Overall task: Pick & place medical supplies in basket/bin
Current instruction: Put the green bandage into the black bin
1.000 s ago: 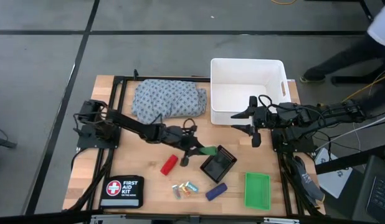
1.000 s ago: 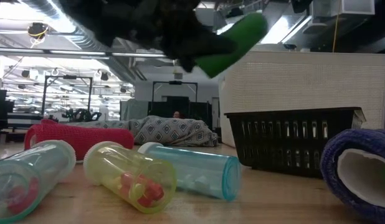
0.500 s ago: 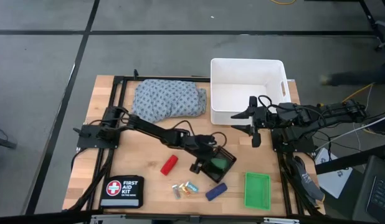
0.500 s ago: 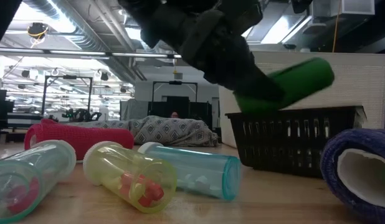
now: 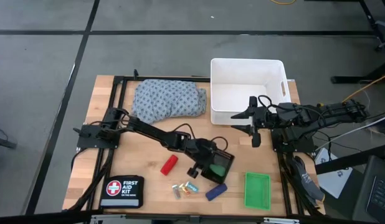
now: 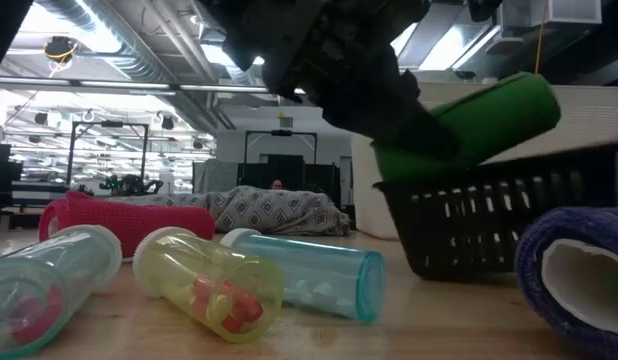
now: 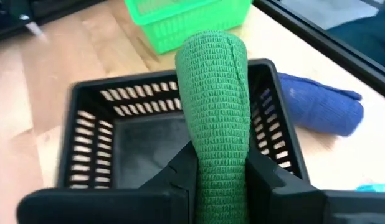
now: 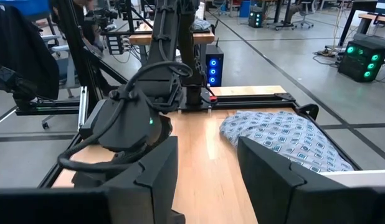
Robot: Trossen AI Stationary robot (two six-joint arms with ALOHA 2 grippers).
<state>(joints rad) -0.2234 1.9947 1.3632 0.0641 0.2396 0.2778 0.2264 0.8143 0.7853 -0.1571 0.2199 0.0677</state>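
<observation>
My left gripper (image 5: 207, 165) is shut on a green roll (image 7: 214, 93) right over the black mesh tray (image 7: 93, 137). In the low view the roll (image 6: 489, 115) sits at the height of the tray's rim (image 6: 489, 175), which slants. A red roll (image 5: 169, 164), a blue roll (image 5: 216, 191) and small pale vials (image 5: 185, 188) lie on the table. The dotted cloth (image 5: 167, 99) lies at the far side. My right gripper (image 5: 253, 127) is open and empty beside the white tub (image 5: 248, 90). My left gripper pinches the green roll by its sides near one end (image 7: 218, 163) between its two fingers (image 7: 267, 177). The fingers come slanting down from the table's left. The roll sticks out past the fingertips over the tray, its free end (image 6: 534, 95) tilted up. Whether it touches the tray, I cannot tell.
A green tray (image 5: 256, 190) stands near the front right, beside the blue roll. A black pouch lettered FIRST AID KIT (image 5: 123, 191) lies at the front left. The white tub stands at the far right.
My left gripper has carried the green roll toward the table's right and near edge and down, from beside the black tray to over it. The tray's rim, level before, now slants in the low view.
</observation>
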